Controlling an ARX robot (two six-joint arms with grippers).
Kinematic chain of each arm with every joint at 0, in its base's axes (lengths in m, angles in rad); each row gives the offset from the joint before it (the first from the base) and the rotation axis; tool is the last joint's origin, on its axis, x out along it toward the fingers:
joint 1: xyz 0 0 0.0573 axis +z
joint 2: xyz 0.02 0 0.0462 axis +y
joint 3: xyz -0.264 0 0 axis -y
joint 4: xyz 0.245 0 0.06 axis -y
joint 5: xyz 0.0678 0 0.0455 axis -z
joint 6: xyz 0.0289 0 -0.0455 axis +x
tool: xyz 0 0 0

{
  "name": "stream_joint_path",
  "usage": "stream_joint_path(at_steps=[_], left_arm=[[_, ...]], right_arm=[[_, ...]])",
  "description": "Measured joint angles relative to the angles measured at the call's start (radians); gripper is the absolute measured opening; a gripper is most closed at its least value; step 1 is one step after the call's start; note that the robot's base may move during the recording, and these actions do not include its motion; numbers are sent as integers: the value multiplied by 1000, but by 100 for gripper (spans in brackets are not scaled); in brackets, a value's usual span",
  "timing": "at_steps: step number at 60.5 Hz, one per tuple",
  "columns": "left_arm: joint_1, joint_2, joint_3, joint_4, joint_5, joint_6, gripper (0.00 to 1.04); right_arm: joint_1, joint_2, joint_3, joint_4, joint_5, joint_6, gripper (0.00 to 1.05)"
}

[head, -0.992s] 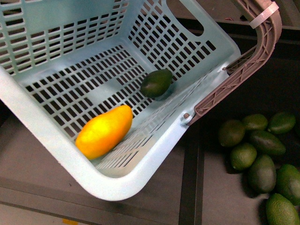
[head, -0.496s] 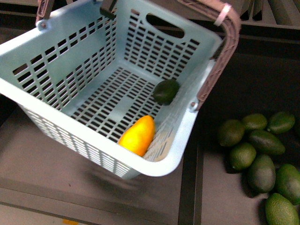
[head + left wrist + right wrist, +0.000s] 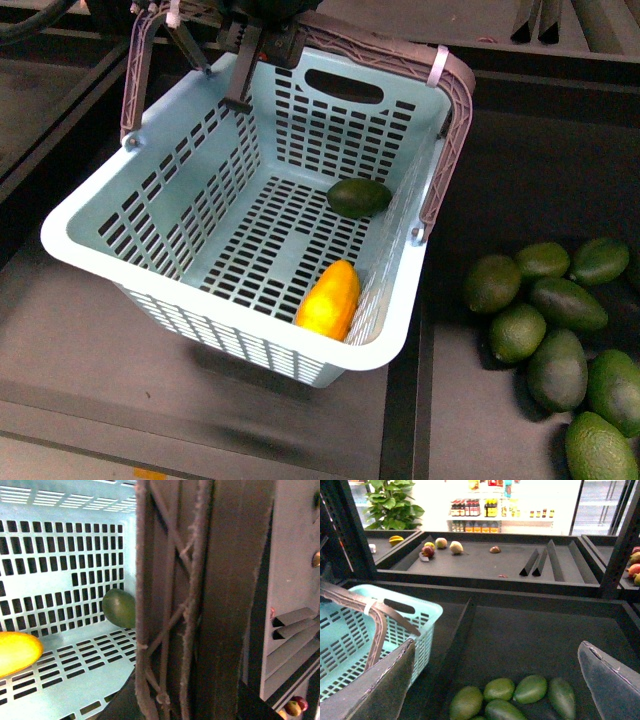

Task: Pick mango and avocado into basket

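The mango (image 3: 330,299) lay inside the basket (image 3: 110,262), tucked into the near right corner against the wall, smooth and evenly yellow-orange, and the avocado (image 3: 359,196) sat further back along that same right wall, dark green and matte, clear of the mango. Most of the slotted teal floor was bare. The basket hung tilted, and its brown ribbed handles (image 3: 445,140), tied with a white zip tie (image 3: 438,63), rose to the left gripper (image 3: 235,30) at the top of the front view. The left wrist view was filled with the ribbed handle right up close, so the left gripper looked clamped on it. The right gripper (image 3: 495,680) was spread wide with nothing in it, hovering over a pile of loose avocados (image 3: 553,340) on the dark shelf (image 3: 470,150) to the basket's right. Black dividers (image 3: 538,562) split the shelving, and a bright shop aisle showed behind.
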Motion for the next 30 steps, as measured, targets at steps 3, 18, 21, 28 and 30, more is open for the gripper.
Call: stream_joint_path(at_steps=[3,18,21,28,30], left_arm=[[3,0,-27,16,-1,4,16],[16,-35,-128,97,1,8,20],[16,-42,-150,105,-22,11,29],[22,-67,-204,124,-68,-6,50],[26,-84,-221,130,-84,-13,58]], right_arm=[[0,0,0,0,0,0,96],[0,0,0,0,0,0,96],[0,0,0,0,0,0,96],[0,0,0,0,0,0,96],[0,0,0,0,0,0,96]])
